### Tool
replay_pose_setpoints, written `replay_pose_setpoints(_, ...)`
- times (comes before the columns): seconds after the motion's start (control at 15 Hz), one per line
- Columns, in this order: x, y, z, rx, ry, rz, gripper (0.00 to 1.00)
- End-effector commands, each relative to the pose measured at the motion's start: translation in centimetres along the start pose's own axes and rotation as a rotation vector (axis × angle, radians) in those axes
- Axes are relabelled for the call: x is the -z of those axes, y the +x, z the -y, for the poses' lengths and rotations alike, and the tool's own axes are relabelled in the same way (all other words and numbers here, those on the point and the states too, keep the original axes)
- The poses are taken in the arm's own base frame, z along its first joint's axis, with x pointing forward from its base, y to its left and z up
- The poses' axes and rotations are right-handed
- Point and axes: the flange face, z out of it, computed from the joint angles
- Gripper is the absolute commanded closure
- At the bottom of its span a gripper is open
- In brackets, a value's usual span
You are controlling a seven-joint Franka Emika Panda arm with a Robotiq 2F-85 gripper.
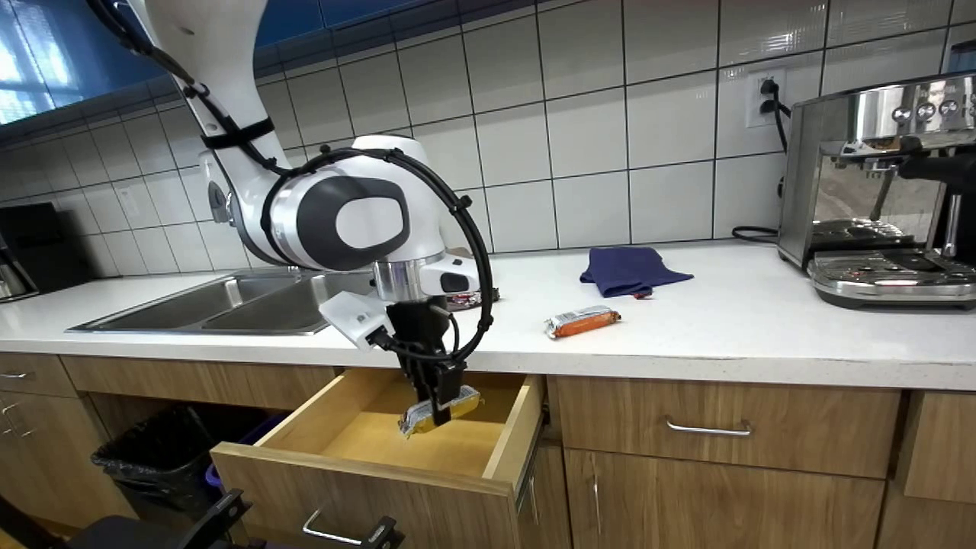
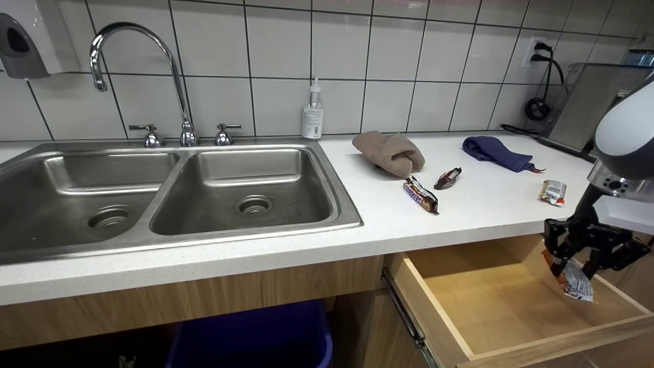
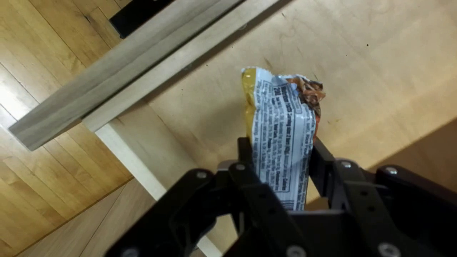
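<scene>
In an exterior view, a white-and-grey jointed robot arm [image 1: 351, 213] reaches down over an open drawer [image 1: 358, 438] of pale wood with a brown wood-grain front. Its black two-fingered pincer [image 1: 436, 412] grasps a snack bar [image 1: 462, 404] in a shiny yellow, white and orange-brown wrapper, over the drawer's inside. On the white table [image 1: 762, 328] lie an orange-and-silver wrapped bar [image 1: 583, 321] and a folded navy-blue cloth [image 1: 633, 271] with a small red thing [image 1: 643, 293] at its edge; a boxy stainless-steel espresso machine [image 1: 869, 187] stands beyond them. A bin lined with black plastic [image 1: 164, 457] stands beside the drawer.

In an exterior view, the snack bar slants downward in the pincer above the drawer's floor. A double-basin steel sink [image 2: 347, 217] with an arched chrome faucet [image 2: 179, 84] is set into the table, a clear pump bottle [image 2: 312, 117] at its back corner. To its right lie a crumpled brown cloth [image 2: 391, 153], a dark multicoloured wrapped bar [image 2: 421, 196] and a small dark-red packet [image 2: 448, 178].

In the wrist view, black fingers [image 3: 244, 150] press the snack bar's long edges, its white printed panel facing the camera. Past the drawer's front show light wooden floorboards [image 3: 43, 200].
</scene>
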Motion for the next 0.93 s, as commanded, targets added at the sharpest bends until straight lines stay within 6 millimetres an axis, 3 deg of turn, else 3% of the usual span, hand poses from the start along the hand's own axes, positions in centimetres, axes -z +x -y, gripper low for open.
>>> replay_pose_setpoints(0.0, -0.3, 0.9, 0.0, -0.037, 0.007, -0.008, 0.40)
replay_pose_setpoints(0.4, 0.5, 0.9, 0.3, -0.035, 0.022, -0.020, 0.01)
replay_pose_setpoints(0.87, 3.6, 0.4, 0.1, -0.058, 0.073, -0.051, 0.00)
